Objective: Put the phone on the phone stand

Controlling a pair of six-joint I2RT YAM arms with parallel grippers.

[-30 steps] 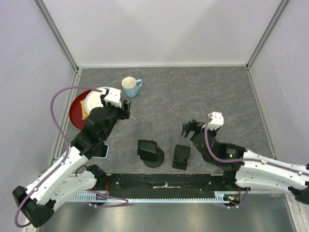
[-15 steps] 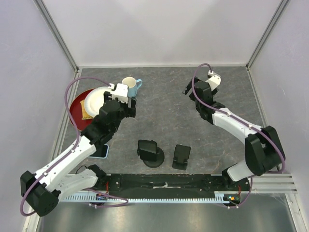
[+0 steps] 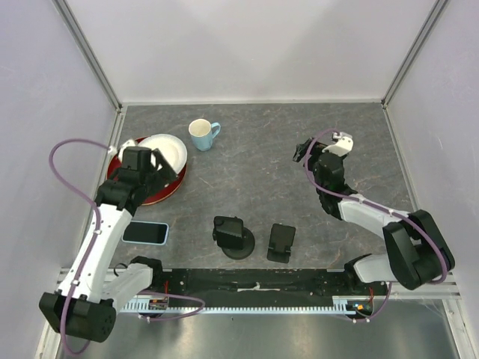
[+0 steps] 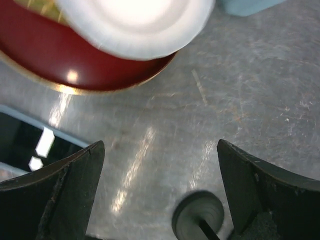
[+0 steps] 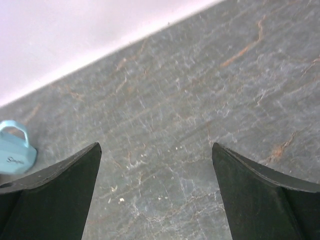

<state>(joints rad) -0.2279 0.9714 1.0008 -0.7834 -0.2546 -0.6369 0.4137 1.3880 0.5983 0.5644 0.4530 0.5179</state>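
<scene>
On near-left counter [image 3: 262, 164]: phone [image 3: 145, 232], light-blue case, flat, dark screen up, not on stand. Round-base phone stand [image 3: 233, 236] near centre, well apart from phone; second black stand [image 3: 281, 243] just right of it. Left end effector [image 4: 160, 152] over red plate [image 3: 163, 192], fingers wide apart, gripping nothing. Right end effector [image 5: 156, 150] over far-right counter, fingers apart, nothing between. White plate [image 3: 166, 149] on red plate; blue mug [image 3: 200, 134] beyond.

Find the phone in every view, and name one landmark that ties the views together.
Top external: the phone lies flat at the left, just nearer than the red plate.
Left wrist: at the left edge, below the red plate.
Right wrist: not in it.
Shared landmark: the blue mug, top right in the left wrist view, far left in the right wrist view.
</scene>
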